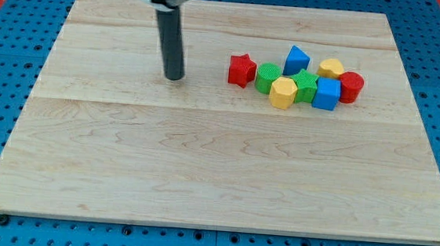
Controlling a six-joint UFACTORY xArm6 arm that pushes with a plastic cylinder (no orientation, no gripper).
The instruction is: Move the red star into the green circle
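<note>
My tip point(174, 78), a bare rod end effector holding nothing, rests on the wooden tabletop point(201, 169), with the red star point(241, 70) to its right touching the green circle point(268, 77), open tabletop below.

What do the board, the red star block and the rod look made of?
The pale wooden board: light wood, visible grain and plank seams, matte. The red star block: probably plastic or painted wood; uniform colour, slight sheen. The dark rod ending in my tip: smooth, perhaps metal or plastic, faint highlight.
</note>
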